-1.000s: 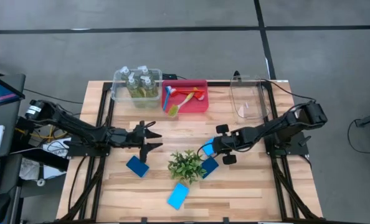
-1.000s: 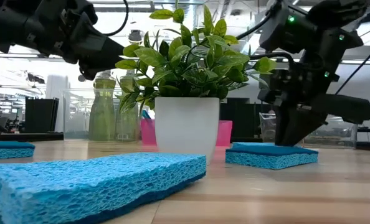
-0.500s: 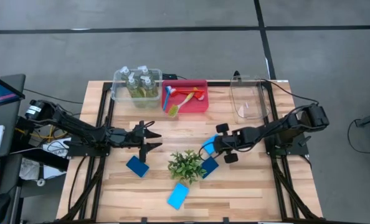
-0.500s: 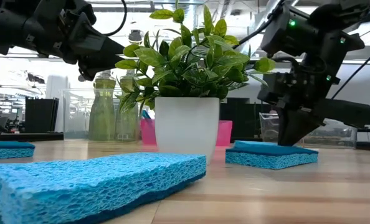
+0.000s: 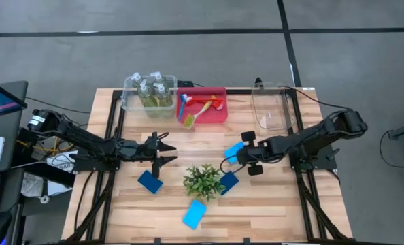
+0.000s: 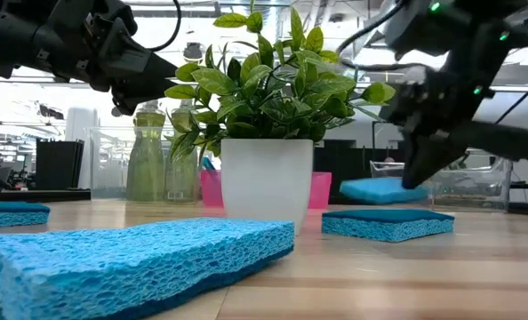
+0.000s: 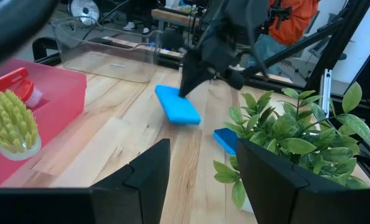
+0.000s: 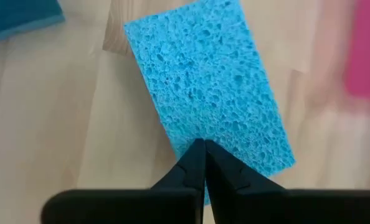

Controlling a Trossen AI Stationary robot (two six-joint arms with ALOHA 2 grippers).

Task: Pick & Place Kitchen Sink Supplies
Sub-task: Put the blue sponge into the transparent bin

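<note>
My right gripper (image 5: 245,154) is shut on a light-blue sponge (image 5: 234,150), held above the table right of the plant (image 5: 203,180). The low view shows this sponge (image 6: 381,189) hanging over a dark-blue sponge (image 6: 387,222) that lies flat. Another dark-blue sponge (image 5: 149,181) and a light-blue one (image 5: 194,214) also lie flat on the table. My left gripper (image 5: 165,151) hovers open at centre left, touching nothing. Bottles (image 5: 149,90) stand in a clear bin, and brushes (image 5: 198,109) lie in a red bin. My right gripper pinches the light-blue sponge between its two fingers at one short end (image 8: 205,132). The fingers (image 7: 193,79) slant down from the table's right side and lie along the sponge. The sponge is lifted clear of the table and sticks out beyond the fingertips toward the left.
The clear bin (image 5: 128,102) with bottles and the red bin (image 5: 219,117) stand side by side at the far edge. Another clear bin (image 5: 270,109) stands at the far right. The potted plant is mid-table, close to my right gripper. Bare wood lies between the arms.
My right gripper has risen and drawn back toward the table's far right, taking the light-blue sponge with it. The sponge lay on the table beside the dark-blue one and now hangs clear above it.
</note>
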